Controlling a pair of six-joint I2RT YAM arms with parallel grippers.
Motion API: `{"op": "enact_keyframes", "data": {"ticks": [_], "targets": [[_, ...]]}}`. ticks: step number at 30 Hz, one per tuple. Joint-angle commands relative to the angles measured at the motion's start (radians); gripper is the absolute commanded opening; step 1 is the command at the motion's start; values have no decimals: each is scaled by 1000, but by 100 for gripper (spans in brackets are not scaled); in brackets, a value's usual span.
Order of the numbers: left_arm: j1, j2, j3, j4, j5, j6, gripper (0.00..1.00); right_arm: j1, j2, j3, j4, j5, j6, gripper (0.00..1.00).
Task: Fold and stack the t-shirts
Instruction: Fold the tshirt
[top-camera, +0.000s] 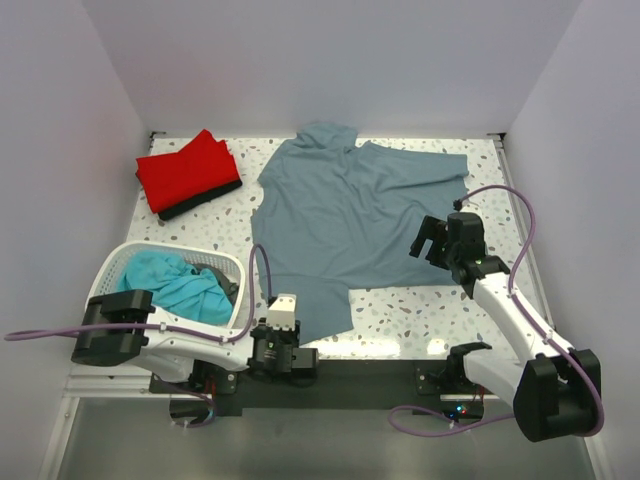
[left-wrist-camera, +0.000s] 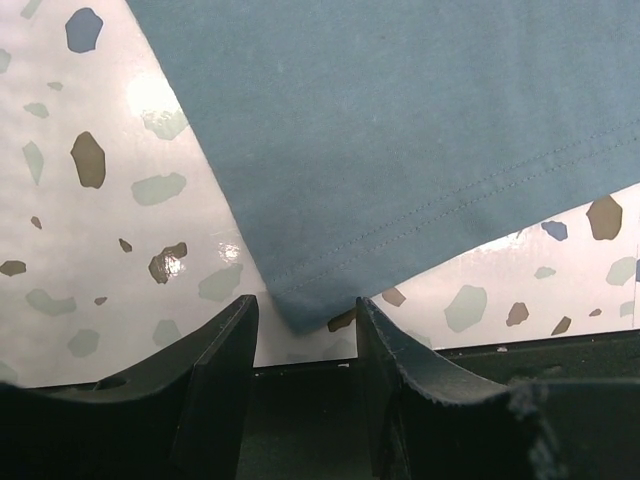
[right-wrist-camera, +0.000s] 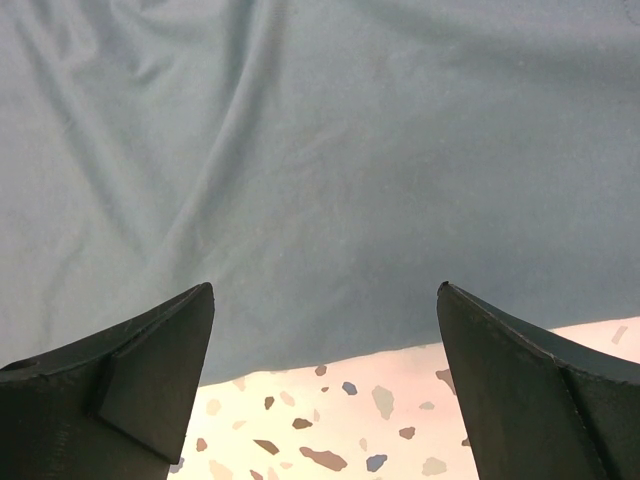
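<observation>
blue-grey t-shirt (top-camera: 350, 215) spread mid-frame in the top view, left gripper (left-wrist-camera: 305, 305) open either side of its bottom corner, right gripper (right-wrist-camera: 325, 290) open wide above its lower-right hem; each should pinch the fabric fully before lifting to fold.

Slate-blue t-shirt (top-camera: 350, 220); red folded shirt (top-camera: 185, 170) over a black shirt (top-camera: 205, 201); teal garment (top-camera: 175, 285) in a white basket (top-camera: 108, 266); white counter (top-camera: 420, 310) speckled brown, grey-green and blue.

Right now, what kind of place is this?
Probably a robot lab's test booth: blank walls box in a speckled table, a left arm and right arm are bolted at its edge, and a laundry basket holds clothes.
</observation>
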Motion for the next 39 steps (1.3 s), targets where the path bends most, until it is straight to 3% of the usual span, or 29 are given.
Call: {"op": "enact_keyframes", "data": {"ticks": [1,11,18,23,27,32,34,39], "targets": [[-5,0,-1,-8,-47,-43,48,2,-11,-5,11,25,-6,96],[-5,-1,-72,90,-26,-46,40,2,-20,-11,6,52,-3,96],[-4,-11,-141,234,-36,-9,19,2,-26,-8,-4,75,-2,97],[-2,-44,-132,248,-98,10,0,2,-8,1,-20,144,-3,99],[69,-104,-130,378,-106,194,0,-13,69,54,-95,260,-11,99],[214,-191,-156,584,-43,431,0,-125,190,79,-100,177,-12,99],[260,-248,-152,589,-44,495,0,-209,212,71,-86,158,-6,99],[347,-394,-141,589,-17,639,0,-288,235,70,-69,184,14,99]]}}
